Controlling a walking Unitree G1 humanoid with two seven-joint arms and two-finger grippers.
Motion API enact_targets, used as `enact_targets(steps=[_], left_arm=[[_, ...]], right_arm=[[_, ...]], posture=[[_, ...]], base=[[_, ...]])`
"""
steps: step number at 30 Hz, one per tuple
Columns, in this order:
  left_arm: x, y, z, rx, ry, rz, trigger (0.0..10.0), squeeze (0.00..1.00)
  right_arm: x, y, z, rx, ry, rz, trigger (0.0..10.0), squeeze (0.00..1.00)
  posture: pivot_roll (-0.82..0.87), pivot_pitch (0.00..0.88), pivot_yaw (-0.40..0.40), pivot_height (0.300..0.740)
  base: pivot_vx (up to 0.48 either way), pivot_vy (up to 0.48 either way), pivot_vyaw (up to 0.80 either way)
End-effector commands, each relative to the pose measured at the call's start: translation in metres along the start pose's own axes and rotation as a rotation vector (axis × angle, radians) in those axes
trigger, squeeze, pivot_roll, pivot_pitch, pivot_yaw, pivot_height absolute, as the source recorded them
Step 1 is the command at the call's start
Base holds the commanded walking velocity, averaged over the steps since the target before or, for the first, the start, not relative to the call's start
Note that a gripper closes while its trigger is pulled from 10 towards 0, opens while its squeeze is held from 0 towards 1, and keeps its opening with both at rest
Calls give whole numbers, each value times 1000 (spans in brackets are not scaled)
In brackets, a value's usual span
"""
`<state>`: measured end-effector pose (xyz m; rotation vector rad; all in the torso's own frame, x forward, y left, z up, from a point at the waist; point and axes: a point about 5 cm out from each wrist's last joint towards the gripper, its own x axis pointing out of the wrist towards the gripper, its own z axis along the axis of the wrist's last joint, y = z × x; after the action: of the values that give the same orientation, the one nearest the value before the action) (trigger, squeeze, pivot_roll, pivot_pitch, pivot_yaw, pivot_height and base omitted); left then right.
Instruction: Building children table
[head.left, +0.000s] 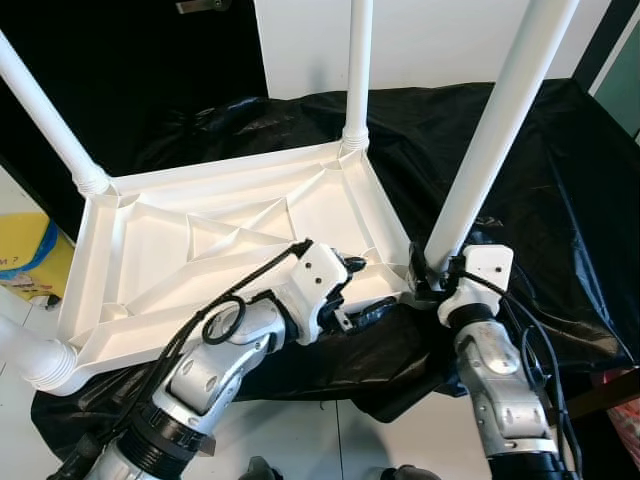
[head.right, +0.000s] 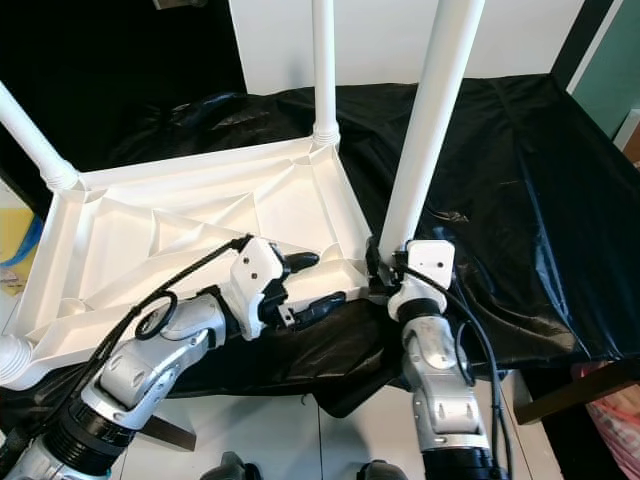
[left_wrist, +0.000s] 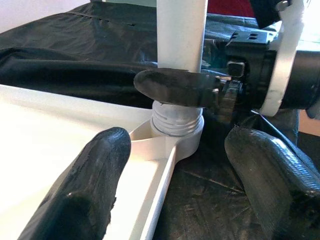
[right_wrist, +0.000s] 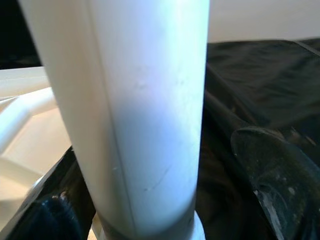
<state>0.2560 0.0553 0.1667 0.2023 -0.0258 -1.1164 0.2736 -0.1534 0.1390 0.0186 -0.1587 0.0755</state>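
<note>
A white plastic children's table (head.left: 200, 250) lies upside down on a black cloth, with white legs standing up from its corners. My right gripper (head.left: 435, 272) is open around the base of the near right leg (head.left: 490, 150), just above its threaded collar (left_wrist: 177, 120). One of its fingers (right_wrist: 270, 175) stands slightly off the leg (right_wrist: 140, 100). My left gripper (head.left: 360, 290) is open and straddles the table's near rim beside that corner. One finger (left_wrist: 85, 190) is over the tabletop's underside and the other (left_wrist: 275, 175) is over the cloth.
The black cloth (head.left: 560, 180) covers the work surface and hangs over its front edge. A far leg (head.left: 358, 70), a left leg (head.left: 45, 110) and a near left leg (head.left: 30, 355) rise around the arms. A yellow object (head.left: 25, 255) lies on the floor at left.
</note>
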Motion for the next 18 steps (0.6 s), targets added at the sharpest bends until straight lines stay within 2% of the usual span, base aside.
enact_targets(steps=[1, 5, 6, 9, 12, 14, 18], left_arm=[[1, -5, 0, 6, 6, -98, 10000, 0], [1, -3, 0, -4, 7, -108, 10000, 0], [1, -3, 0, -4, 7, -108, 10000, 0], [1, -5, 1, -29, 1, -130, 10000, 0], [1, -6, 2, -45, -4, -145, 10000, 0], [2, -7, 5, -57, -8, -161, 10000, 0], [2, -8, 7, -67, -15, -178, 10000, 0]], right_arm=[[-1, -2, 2, 14, -18, 31, 10000, 0], [1, -7, 4, 3, -9, 198, 10000, 0], [1, -7, 4, 3, -9, 198, 10000, 0], [4, -16, 1, 16, 28, 320, 10000, 0], [6, -19, -1, 24, 49, 378, 10000, 0], [12, -20, -4, -5, 74, 468, 10000, 0], [19, -19, -4, -46, 90, 537, 10000, 0]], posture=[[-77, 97, 33, 740], [-82, 89, 36, 740], [-82, 89, 36, 740], [-84, 86, 39, 740], [-87, 84, 43, 740], [-85, 79, 48, 740], [-83, 76, 47, 740]], base=[[0, 0, 0], [0, 0, 0], [0, 0, 0], [0, 0, 0], [0, 0, 0], [0, 0, 0], [0, 0, 0]])
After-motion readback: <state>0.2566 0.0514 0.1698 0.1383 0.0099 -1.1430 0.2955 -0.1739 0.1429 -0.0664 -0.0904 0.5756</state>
